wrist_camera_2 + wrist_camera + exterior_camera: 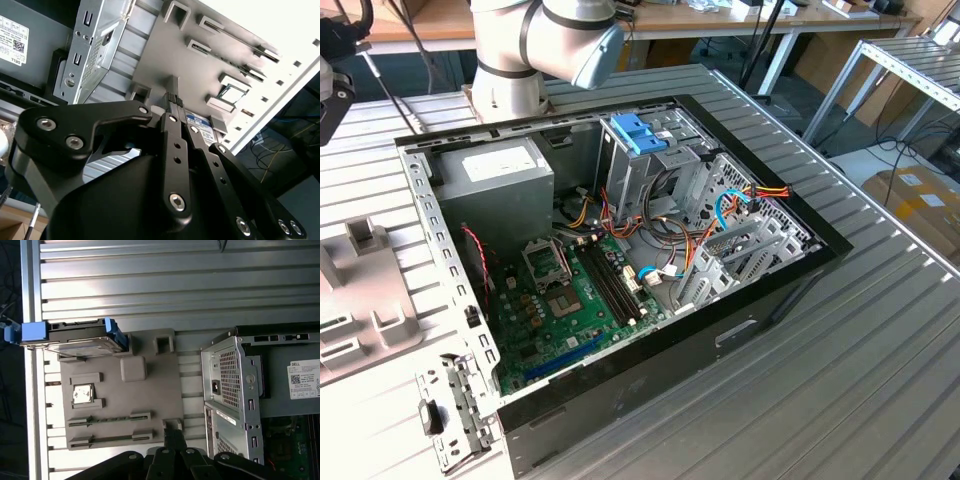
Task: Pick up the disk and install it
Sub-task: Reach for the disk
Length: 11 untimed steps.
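The disk (75, 337) stands on edge in a slot at one end of a grey holder tray (150, 390), its blue side rails showing. In the second wrist view a strip of the disk's (196, 121) white and blue label peeks out beside my finger links. My gripper (173, 432) hangs over the tray's opposite edge, by a small notch, well away from the disk. The gripper (175, 100) is shut, its two fingers pressed together with nothing between them.
The open computer case (750, 310) lies on the slatted metal table, with a grey power supply (500, 175), a green motherboard (570, 300) and a drive cage with blue clips (640, 135) inside. The grey tray (360, 290) sits at the exterior view's left. A chip (82, 394) rests in the tray.
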Each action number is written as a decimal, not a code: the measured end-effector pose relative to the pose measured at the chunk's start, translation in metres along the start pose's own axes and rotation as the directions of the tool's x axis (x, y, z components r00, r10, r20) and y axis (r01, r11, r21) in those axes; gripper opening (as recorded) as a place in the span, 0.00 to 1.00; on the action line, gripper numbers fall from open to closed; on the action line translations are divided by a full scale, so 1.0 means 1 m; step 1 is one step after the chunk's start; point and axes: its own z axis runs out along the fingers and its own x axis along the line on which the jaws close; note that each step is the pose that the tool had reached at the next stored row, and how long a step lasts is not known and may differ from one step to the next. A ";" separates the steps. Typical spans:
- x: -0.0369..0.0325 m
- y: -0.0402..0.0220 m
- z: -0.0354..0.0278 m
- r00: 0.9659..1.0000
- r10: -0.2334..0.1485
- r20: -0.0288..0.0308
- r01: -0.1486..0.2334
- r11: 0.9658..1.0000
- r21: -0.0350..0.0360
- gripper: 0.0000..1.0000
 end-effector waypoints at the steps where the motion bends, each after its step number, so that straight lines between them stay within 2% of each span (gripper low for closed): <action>1: 0.0008 -0.0001 0.0000 1.000 0.000 0.000 0.000 1.000 0.000 0.11; 8: 0.0104 0.0001 -0.0001 1.000 0.000 0.000 0.000 1.000 0.000 0.11; 11: 0.0147 0.0020 0.0000 1.000 0.000 0.000 0.000 1.000 0.000 0.11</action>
